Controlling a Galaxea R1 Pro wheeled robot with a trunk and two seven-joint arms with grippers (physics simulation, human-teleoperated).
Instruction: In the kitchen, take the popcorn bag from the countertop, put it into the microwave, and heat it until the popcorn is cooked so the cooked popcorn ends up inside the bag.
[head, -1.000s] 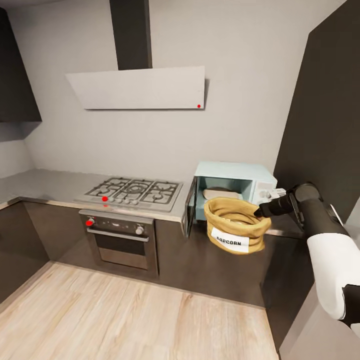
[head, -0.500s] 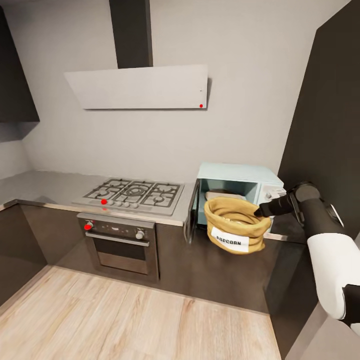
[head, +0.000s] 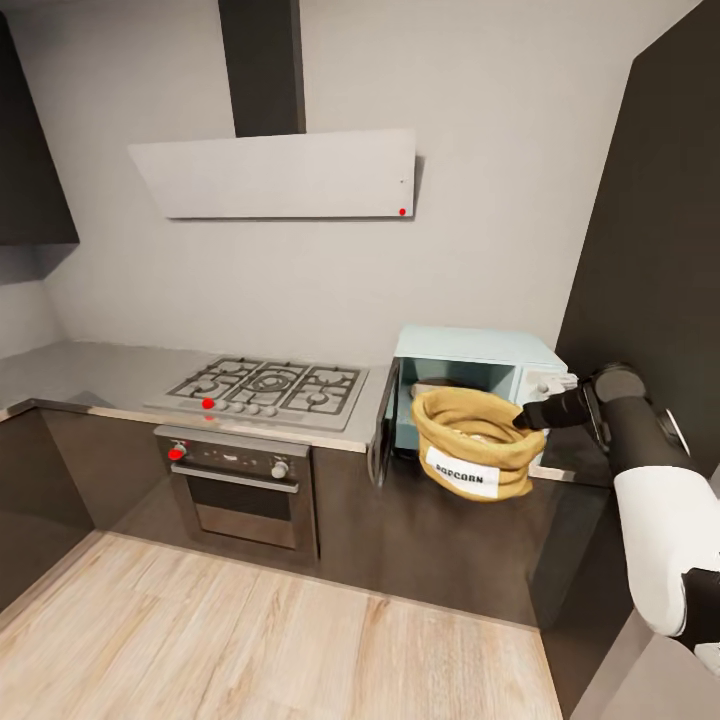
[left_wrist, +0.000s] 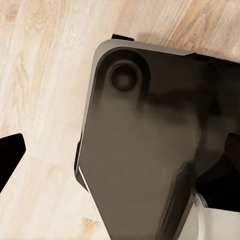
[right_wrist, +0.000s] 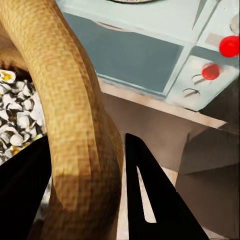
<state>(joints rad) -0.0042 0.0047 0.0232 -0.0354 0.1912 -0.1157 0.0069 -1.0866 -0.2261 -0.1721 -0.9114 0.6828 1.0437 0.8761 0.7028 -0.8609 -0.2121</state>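
Note:
The popcorn bag (head: 472, 442), a tan burlap sack with a white "POPCORN" label, hangs in the air just in front of the microwave (head: 478, 352). The pale blue microwave stands on the countertop (head: 90, 368) with its door (head: 381, 424) swung open to the left. My right gripper (head: 521, 417) is shut on the bag's rolled rim at its right side. In the right wrist view the rim (right_wrist: 80, 125) runs between the two black fingers (right_wrist: 150, 200), with white and yellow kernels (right_wrist: 20, 112) inside the bag. My left gripper (left_wrist: 117, 160) hangs open over the floor.
A silver gas hob (head: 265, 385) sits left of the microwave, above a built-in oven (head: 240, 480). A tall dark cabinet (head: 650, 250) rises at the right, close to my right arm. An extractor hood (head: 280, 175) hangs on the wall. Pale wood floor (head: 250, 640) lies below.
The view shifted slightly a second ago. Since then the right gripper has carried the bag a little up and toward the microwave's opening. The door stays open.

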